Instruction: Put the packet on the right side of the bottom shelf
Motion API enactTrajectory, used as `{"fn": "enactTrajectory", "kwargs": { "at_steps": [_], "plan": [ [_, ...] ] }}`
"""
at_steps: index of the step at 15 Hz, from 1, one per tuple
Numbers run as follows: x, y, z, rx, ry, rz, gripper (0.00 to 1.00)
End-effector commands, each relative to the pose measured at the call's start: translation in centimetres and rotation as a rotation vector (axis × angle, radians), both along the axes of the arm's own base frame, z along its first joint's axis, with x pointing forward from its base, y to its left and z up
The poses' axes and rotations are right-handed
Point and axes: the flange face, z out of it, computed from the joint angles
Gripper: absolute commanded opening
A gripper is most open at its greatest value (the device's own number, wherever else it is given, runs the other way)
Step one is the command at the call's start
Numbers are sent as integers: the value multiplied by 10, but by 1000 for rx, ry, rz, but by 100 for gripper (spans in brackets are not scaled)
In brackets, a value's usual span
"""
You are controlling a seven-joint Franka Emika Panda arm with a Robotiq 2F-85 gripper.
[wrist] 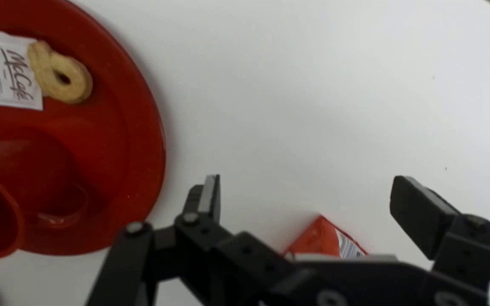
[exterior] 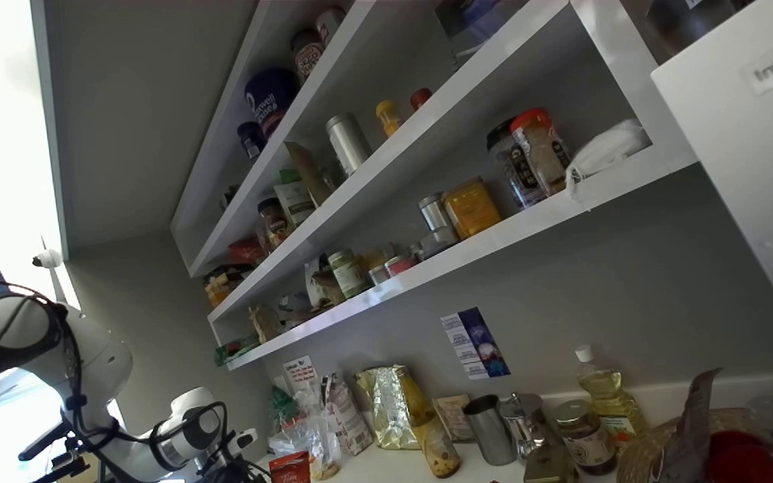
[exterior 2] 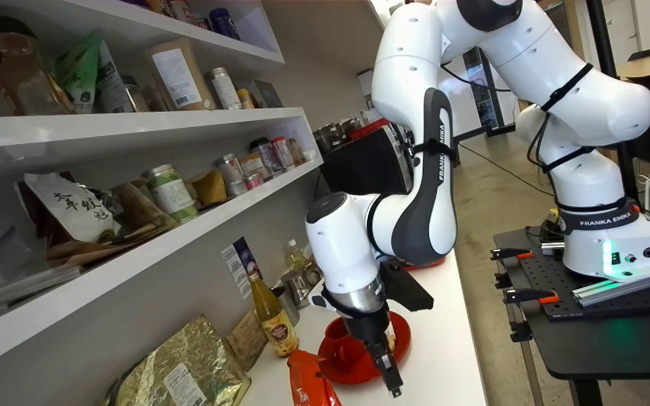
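In an exterior view the bottom shelf [exterior 2: 133, 261] and, nearer, the packet [exterior 2: 311, 380] are left of the red plate [exterior 2: 354, 376]. Only the wrist view clearly shows the plate's ring biscuits [wrist: 77, 87] and, rightward, the gripper [wrist: 306, 182] with jaws spread.

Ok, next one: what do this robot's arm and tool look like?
The arm is glossy white and rounded, with dark grey trim lettered FRANKA EMIKA, black straps, black cables, a silver ring and a green light. The tool is black, with two blocky fingers and small bolt-like studs.
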Motion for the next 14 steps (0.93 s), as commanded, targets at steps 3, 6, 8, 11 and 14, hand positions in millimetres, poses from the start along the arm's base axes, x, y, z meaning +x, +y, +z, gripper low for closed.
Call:
{"fn": "enactTrajectory", "kwargs": {
  "at_steps": [3,6,8,11,14],
  "plan": [
    [17,56,5,35,-197,-35,100],
    [24,66,7,49,-315,-73,100],
    [26,67,7,67,-347,-120,100],
    [27,67,5,90,-362,-170,100],
    [28,63,0,93,-355,-208,100]
  ]
}}
